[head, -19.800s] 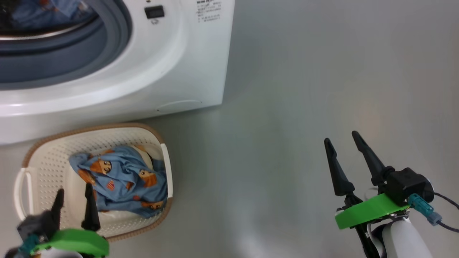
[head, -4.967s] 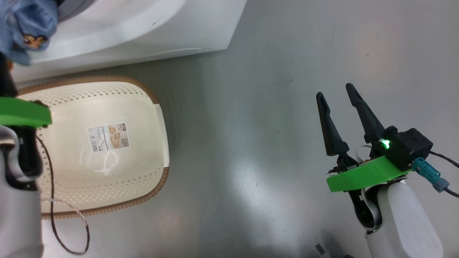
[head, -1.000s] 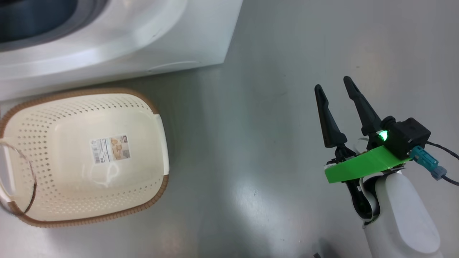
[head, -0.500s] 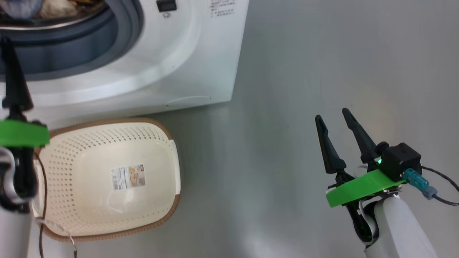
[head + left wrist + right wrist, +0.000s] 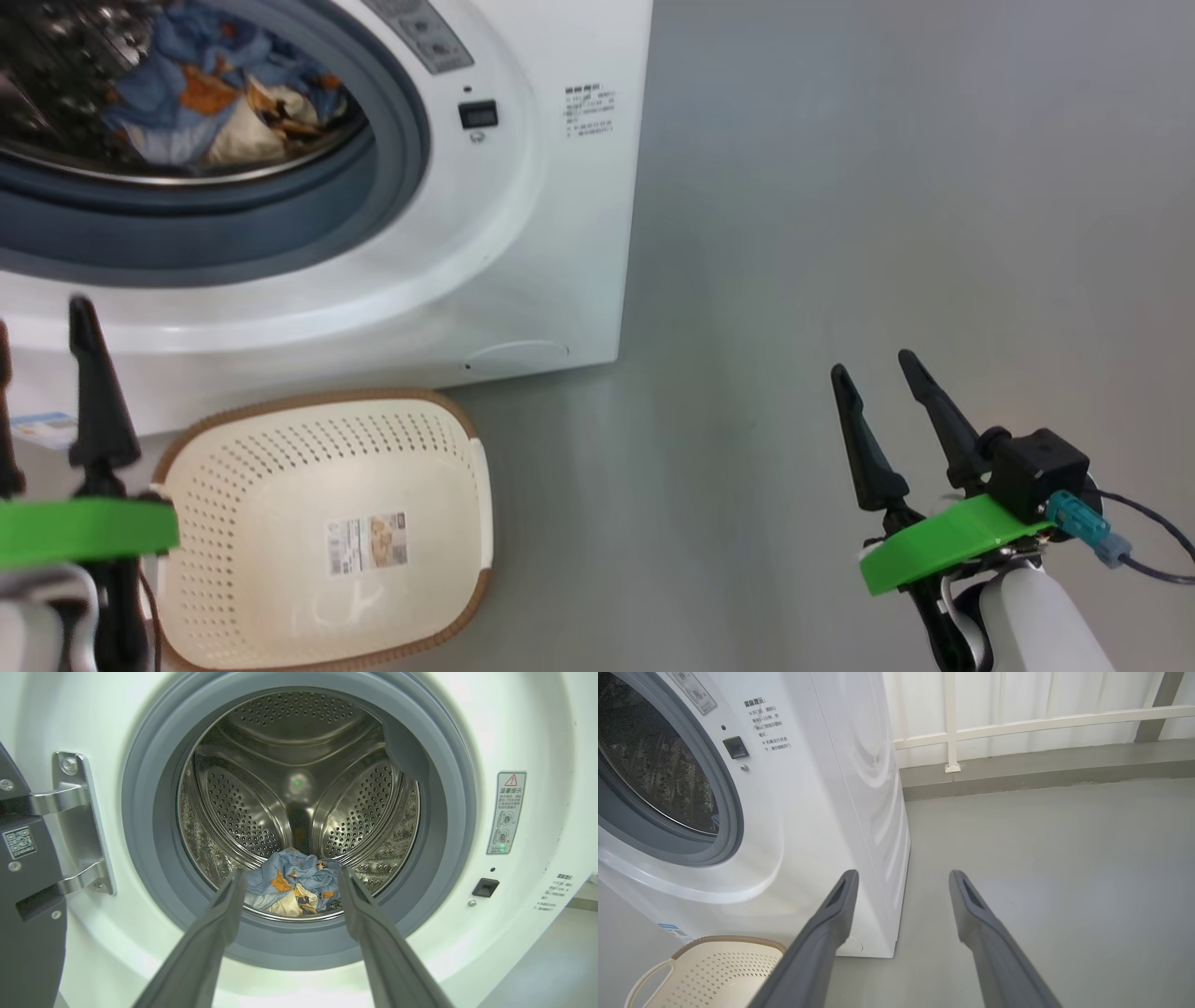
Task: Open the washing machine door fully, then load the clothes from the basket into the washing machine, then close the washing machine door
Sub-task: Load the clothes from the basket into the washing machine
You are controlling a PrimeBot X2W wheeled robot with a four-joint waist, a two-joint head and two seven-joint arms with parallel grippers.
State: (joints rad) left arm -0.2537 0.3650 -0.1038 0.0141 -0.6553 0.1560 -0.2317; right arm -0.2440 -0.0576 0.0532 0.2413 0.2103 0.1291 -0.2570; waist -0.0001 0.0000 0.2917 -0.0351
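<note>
The left gripper (image 5: 290, 872) stood with its two fingers spread wide and nothing between them, aimed straight into the mouth of the washing machine (image 5: 523, 233). The right gripper (image 5: 871, 366) was just as wide apart and empty, hanging over bare floor (image 5: 840, 187) well to the right of the machine. The clothes (image 5: 215, 93) lay in a soft heap at the bottom of the drum (image 5: 299, 732), behind the grey rubber ring (image 5: 140, 812). The basket (image 5: 308, 403) in front of the machine held only its label.

What remained was the door (image 5: 28, 905), swung out to the left on its metal hinge (image 5: 70, 812), with only its inner edge showing in the left wrist view. It would likely be stiff and fairly heavy, turning in a fixed arc, and its glossy rim could slip under a finger. A push on the rim far from the hinge would probably serve better than a pinch. The basket sat just below the opening and might crowd a low sweep of the arm. No cloth appeared to hang over the ring.
</note>
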